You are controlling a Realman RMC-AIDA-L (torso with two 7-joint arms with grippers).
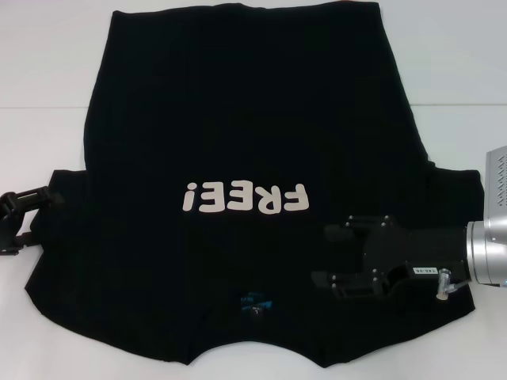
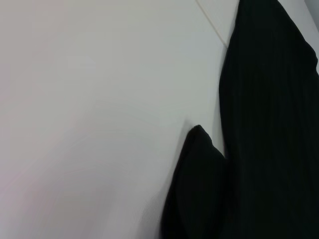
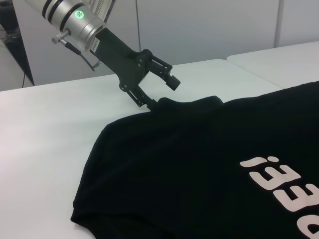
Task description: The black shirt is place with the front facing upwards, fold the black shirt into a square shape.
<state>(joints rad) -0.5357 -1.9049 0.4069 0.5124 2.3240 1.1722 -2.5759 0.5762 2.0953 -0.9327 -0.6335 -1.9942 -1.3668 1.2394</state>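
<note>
Flat, black shirt (image 1: 238, 142) – left end effector (image 1: 36, 202) at sleeve edge

The left wrist view shows a white table (image 2: 89, 109) and part of the black shirt (image 2: 269, 124). The table fills most of the picture and looks smooth and bare. A thin line (image 2: 212, 22) runs across it near the cloth, like a seam where two tops meet. The shirt covers one side of the picture as a wide dark sheet lying on the table. A smaller flap (image 2: 197, 194) of the same black cloth sticks out from it and comes to a rounded point. The cloth is plain black here, with no letters showing.
</note>
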